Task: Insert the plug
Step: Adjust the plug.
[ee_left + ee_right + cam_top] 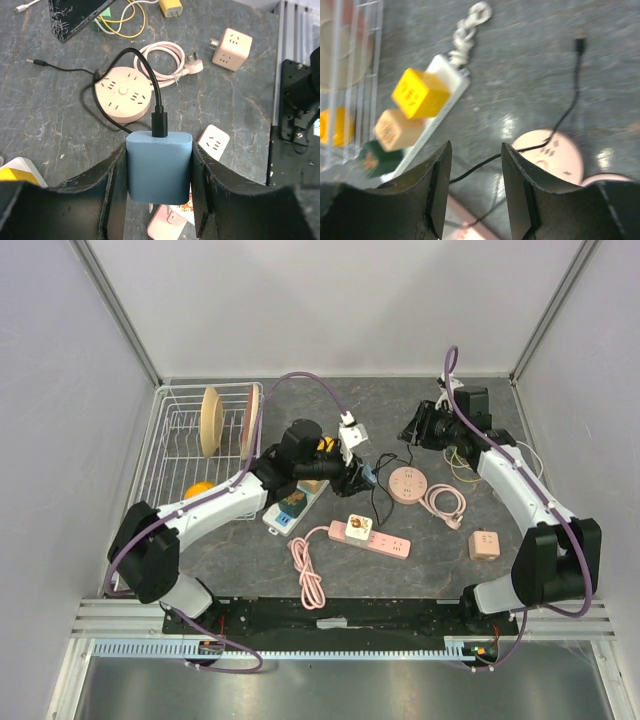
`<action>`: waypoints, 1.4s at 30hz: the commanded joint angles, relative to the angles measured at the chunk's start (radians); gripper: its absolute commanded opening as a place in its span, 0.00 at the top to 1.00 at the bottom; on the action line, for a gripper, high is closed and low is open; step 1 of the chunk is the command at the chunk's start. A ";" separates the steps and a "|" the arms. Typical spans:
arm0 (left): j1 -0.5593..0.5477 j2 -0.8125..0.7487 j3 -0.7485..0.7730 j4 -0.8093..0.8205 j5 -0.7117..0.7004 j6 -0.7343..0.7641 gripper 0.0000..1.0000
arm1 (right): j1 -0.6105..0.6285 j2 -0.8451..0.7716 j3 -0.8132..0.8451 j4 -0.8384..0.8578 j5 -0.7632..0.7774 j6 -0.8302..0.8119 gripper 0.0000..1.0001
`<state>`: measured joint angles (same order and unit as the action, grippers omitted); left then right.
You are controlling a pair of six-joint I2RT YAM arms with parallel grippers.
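Observation:
The plug [159, 167] is a blue charger block with a black cable [150, 75] coming out of its top. My left gripper [159, 160] is shut on its two sides, and its metal prongs hang high above the table. From above, the left gripper [352, 475] holds the plug over the table's middle, a little behind the long pink power strip [390, 543]. My right gripper [476, 155] is open with nothing between its fingers. It hovers over the black cable [480, 167] near the back right [412, 430].
A round pink power strip [408, 484] lies right of centre with its coiled cord. A white strip [283, 517] carries yellow, tan and green cubes. A pink cube adapter [484, 545] sits at the front right. A wire dish rack [170, 455] with plates stands at the left.

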<state>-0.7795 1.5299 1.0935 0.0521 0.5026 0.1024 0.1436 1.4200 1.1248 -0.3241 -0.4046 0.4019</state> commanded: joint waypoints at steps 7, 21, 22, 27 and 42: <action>0.229 0.021 0.158 0.092 0.125 -0.532 0.98 | -0.013 0.024 0.236 -0.113 0.213 -0.100 0.44; 0.068 -0.070 0.003 0.230 -0.084 0.052 0.98 | 0.037 -0.225 0.069 -0.087 -0.226 0.209 0.35; 0.059 -0.068 0.003 0.229 -0.094 0.065 0.98 | 0.045 -0.230 0.055 -0.079 -0.241 0.233 0.35; 0.033 -0.053 0.014 0.233 -0.119 0.112 0.98 | 0.094 -0.237 -0.012 -0.063 -0.243 0.275 0.35; -0.041 -0.033 0.029 0.238 -0.133 0.149 0.98 | 0.143 -0.185 -0.126 0.140 -0.247 0.403 0.38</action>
<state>-0.8059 1.4963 1.0939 0.2195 0.3809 0.1951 0.2794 1.2163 1.0203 -0.2573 -0.6323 0.7719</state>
